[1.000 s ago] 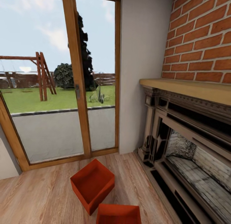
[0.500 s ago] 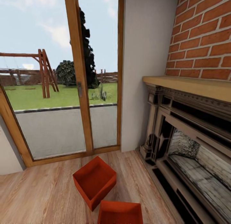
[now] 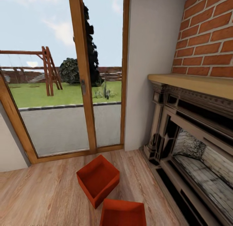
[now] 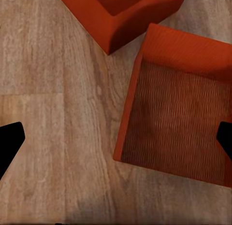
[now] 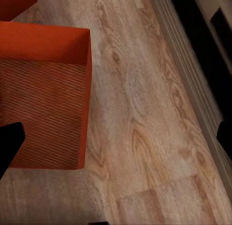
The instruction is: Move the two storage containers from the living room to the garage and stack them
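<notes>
Wood-plank flooring (image 3: 42,193): two storage containers (image 3: 98,179), far one corner-on, diagonal.

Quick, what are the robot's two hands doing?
Left gripper: open, holding nothing, above a rust-red open-top bin.
Right gripper: open, holding nothing.

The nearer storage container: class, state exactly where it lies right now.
In the head view, the nearer storage container sits on the wood-plank floor at the bottom edge, just in front of the farther storage container, with the fireplace to its right.

Left hand (image 4: 116,138) and right hand (image 5: 116,138), both wide open, black fingertips far apart.
</notes>
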Controlling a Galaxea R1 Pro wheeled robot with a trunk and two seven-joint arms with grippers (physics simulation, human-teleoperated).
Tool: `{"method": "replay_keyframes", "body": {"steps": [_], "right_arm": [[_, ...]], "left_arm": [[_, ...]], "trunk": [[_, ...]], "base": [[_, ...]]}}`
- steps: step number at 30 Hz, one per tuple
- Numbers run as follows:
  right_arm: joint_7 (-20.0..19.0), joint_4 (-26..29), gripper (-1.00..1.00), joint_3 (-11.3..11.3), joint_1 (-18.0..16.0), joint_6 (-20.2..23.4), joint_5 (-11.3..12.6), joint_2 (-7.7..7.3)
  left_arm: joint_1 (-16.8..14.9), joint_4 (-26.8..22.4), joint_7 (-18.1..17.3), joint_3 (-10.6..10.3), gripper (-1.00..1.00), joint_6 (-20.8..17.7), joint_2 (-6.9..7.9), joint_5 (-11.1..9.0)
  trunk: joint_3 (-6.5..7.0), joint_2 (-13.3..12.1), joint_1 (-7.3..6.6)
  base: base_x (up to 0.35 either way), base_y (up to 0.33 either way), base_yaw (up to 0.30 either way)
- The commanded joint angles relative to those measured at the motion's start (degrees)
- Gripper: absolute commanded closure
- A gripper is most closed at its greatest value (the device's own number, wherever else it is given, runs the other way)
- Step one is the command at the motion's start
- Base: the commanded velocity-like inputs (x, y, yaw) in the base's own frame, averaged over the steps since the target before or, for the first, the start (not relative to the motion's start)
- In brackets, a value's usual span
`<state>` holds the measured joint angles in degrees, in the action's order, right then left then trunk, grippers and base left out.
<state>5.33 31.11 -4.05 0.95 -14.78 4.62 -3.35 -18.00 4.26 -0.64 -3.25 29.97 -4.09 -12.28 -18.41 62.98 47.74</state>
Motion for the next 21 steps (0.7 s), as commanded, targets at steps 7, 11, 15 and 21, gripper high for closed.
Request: {"method": "replay_keyframes", "body": {"steps": [7, 11, 15, 21], "right_arm": [[0.4, 0.1, -1.00, -0.3, 0.0, -0.2, 0.5, -0.28], [0.6, 0.1, -1.00, -0.2, 0.0, -0.2, 0.5, -0.40], [0.4, 0.1, -1.00, 1.8, 0.0, -0.1, 3.6, -0.50], [0.2, 0.1, -1.00, 3.6, 0.0, -0.1, 5.1, -0.62]], "left_arm": [[-0.1, 0.3, -0.1, -0.4, -1.00, 0.4, -0.04, -0.5], [-0.1, 0.2, -0.1, -0.3, -1.00, 0.5, 0.03, -0.6], [-0.1, 0.2, 0.3, -0.5, -1.00, 0.6, -0.40, -0.4], [-0.1, -0.9, 1.7, -1.0, -1.00, 0.4, -0.71, -0.1]], "trunk": [[-0.72, 0.0, 0.01], [-1.09, 0.0, 0.01], [-1.46, 0.0, 0.01], [-2.03, 0.0, 0.01]], "base": [[0.000, 0.000, 0.085], [0.000, 0.000, 0.086], [0.000, 0.000, 0.086], [0.000, 0.000, 0.086]]}}
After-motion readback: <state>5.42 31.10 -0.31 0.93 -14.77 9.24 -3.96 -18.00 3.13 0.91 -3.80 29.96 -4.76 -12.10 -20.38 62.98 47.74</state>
